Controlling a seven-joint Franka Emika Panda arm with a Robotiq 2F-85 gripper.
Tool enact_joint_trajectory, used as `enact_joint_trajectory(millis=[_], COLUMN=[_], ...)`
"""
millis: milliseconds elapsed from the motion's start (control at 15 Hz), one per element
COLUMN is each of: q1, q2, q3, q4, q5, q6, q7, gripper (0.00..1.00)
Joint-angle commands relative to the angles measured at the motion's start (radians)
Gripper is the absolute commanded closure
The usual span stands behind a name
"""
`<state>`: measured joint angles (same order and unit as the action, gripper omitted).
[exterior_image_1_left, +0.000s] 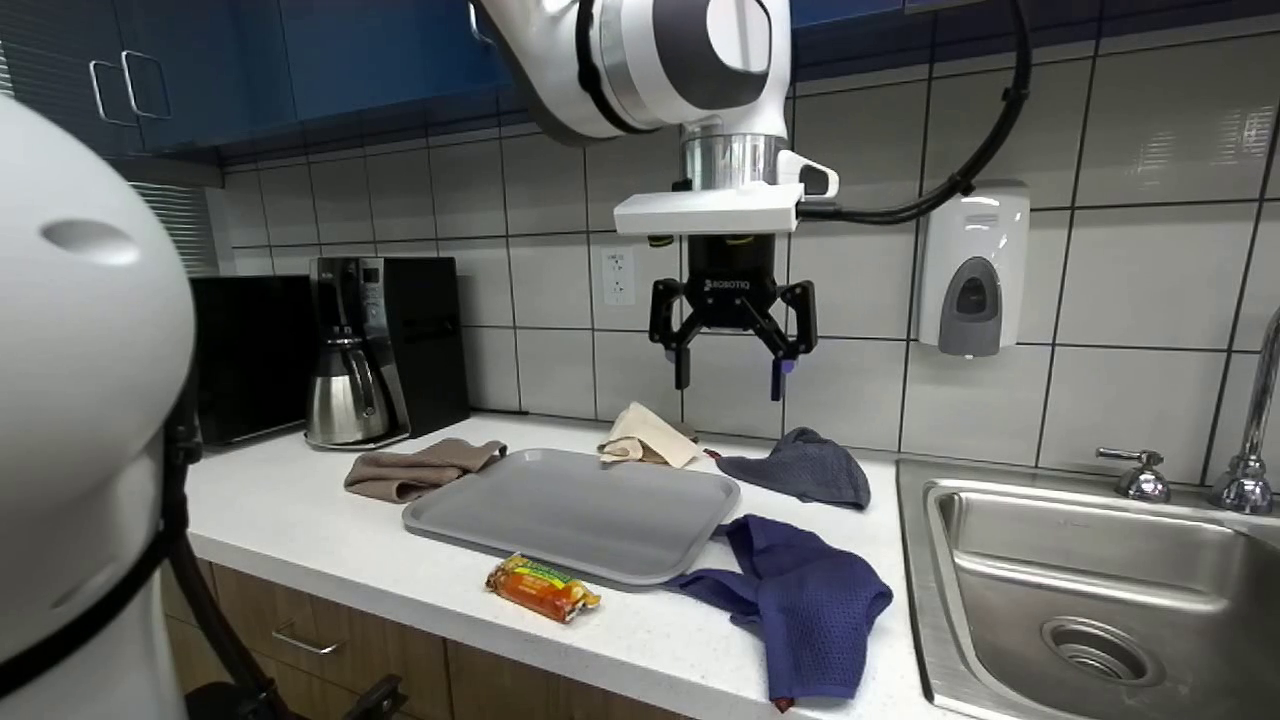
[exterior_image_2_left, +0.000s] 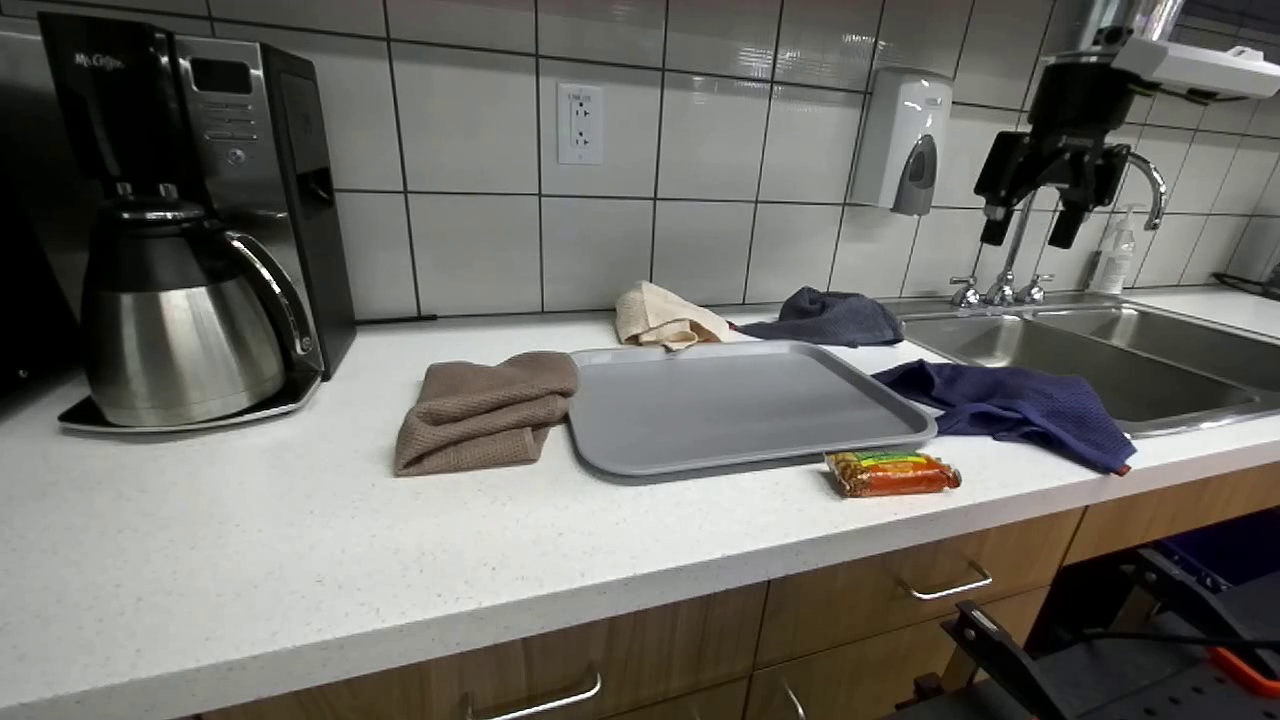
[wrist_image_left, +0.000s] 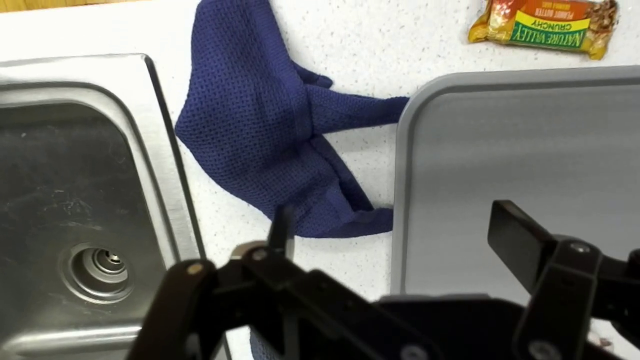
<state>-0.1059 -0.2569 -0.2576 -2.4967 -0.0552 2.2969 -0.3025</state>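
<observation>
Blue cloth (exterior_image_1_left: 815, 610) sprawls up front, between sink (exterior_image_1_left: 935, 580) and gray tray (exterior_image_1_left: 580, 510); a granola bar (exterior_image_1_left: 543, 588) lies just before the tray; above the counter (exterior_image_1_left: 300, 505) hangs the gripper (exterior_image_1_left: 730, 380), jaws spread; beyond, beige cloth (exterior_image_1_left: 645, 440) near the wall (exterior_image_1_left: 850, 390).

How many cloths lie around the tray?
4: the brown cloth on the coffee maker side, the beige cloth and gray cloth toward the wall, the blue cloth between tray and sink. Any tucked beneath would be hidden.
</observation>
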Motion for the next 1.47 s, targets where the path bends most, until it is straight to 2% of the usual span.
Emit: enact_joint_trajectory(millis=[0, 400, 933, 1400], q1=[-0.030, -0.048, -0.072, -0.103], q2=[-0.008, 0.031, 0.164, 0.286], q3=[0.012, -0.011, -0.041, -0.043], q4=[-0.034, -0.058, -0.039, 0.011], q5=[-0.010, 0.004, 0.027, 0.112], q6=[0.043, 0.132, 0.230, 0.279], q7=[0.001, -0.027, -0.042, -0.092], gripper=[0.00, 0.00, 0.00, 0.00])
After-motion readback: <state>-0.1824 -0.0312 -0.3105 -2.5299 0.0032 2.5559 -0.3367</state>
